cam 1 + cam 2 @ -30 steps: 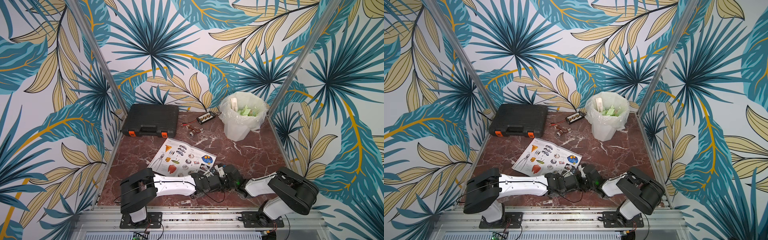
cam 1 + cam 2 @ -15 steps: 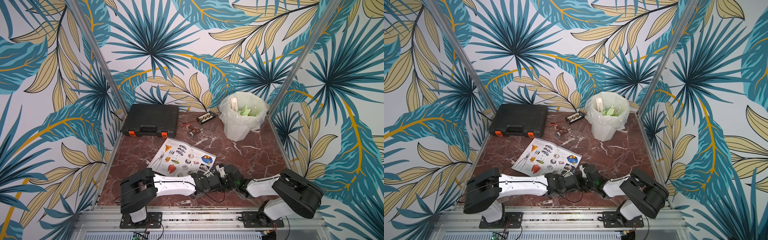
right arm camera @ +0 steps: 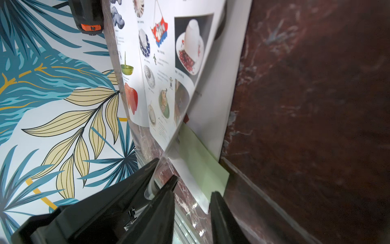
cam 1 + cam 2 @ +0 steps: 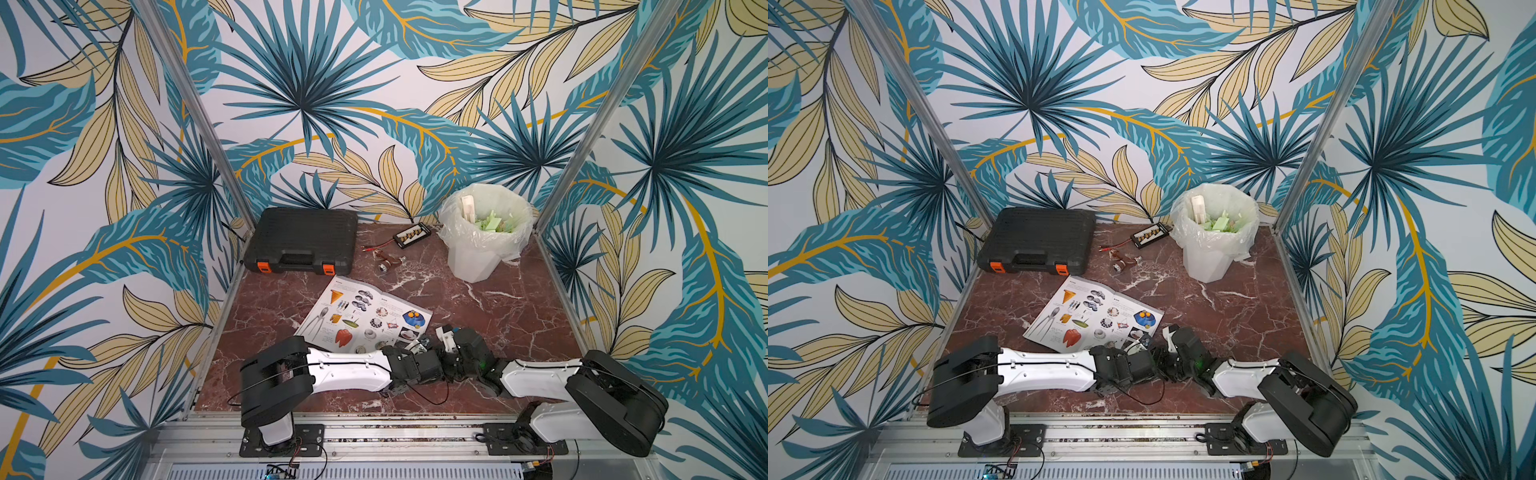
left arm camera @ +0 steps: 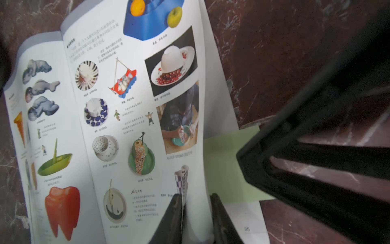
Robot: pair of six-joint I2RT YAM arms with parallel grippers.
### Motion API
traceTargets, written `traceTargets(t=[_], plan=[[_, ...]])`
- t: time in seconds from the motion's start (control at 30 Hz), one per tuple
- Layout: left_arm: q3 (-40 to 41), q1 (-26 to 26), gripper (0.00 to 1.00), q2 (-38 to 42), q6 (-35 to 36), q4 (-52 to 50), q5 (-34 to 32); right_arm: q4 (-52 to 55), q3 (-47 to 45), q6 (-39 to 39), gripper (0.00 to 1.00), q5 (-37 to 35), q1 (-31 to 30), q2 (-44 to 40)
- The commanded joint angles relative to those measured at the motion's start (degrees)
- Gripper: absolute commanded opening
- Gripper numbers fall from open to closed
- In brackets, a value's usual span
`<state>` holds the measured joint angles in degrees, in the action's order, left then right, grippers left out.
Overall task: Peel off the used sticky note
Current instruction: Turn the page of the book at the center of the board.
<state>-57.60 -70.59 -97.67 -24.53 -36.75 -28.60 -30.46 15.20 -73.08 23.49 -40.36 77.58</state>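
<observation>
My left hand [image 5: 196, 213] has its jaws around the lifted page edge of the booklet [image 5: 109, 101], lifting it so the green sticky note [image 5: 228, 169] underneath, near that page's corner, shows. Right hand [image 3: 192, 202] sits just beside the note, jaws apart, gripping nothing yet, looks lined up to pinch it.

An open booklet [image 5: 118, 118] with colour pictures of dishes and craft objects lies on the dark red marble desk [image 5: 295, 52]. The left gripper [image 5: 196, 213] has its jaws around the lifted lower edge of the right page. Under this page a pale green sticky note [image 5: 228, 164] sticks out. The black right gripper [image 5: 316, 169] is just beside the note.
</observation>
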Motion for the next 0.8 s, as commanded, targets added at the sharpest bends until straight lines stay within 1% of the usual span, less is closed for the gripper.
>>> traceTargets(t=[0.0,0.13,0.27,0.43,0.6,0.77], plan=[[-2.4,0.0,0.27,2.5,-1.1,-3.0,-4.1,3.3,-1.1,1.1,0.33,-1.0,0.4,-1.9],[-2.4,0.1,0.27,4.8,-1.7,-4.6,-6.8,4.3,-1.1,1.2,0.33,-1.1,0.5,-3.0],[-2.0,1.3,0.27,7.7,-2.3,-5.9,-8.2,4.3,-1.0,1.1,0.33,-1.1,0.5,-3.3],[-0.6,4.6,0.28,11.1,-3.9,-8.0,-10.8,4.7,-0.3,1.1,0.33,-0.6,0.5,-3.2],[1.3,8.5,0.28,15.2,-5.4,-9.5,-12.4,9.5,2.7,3.6,0.33,-0.2,0.5,-3.4],[3.3,11.3,0.28,18.0,-5.9,-8.6,-11.9,12.7,7.3,6.0,0.33,0.1,0.5,-0.7]])
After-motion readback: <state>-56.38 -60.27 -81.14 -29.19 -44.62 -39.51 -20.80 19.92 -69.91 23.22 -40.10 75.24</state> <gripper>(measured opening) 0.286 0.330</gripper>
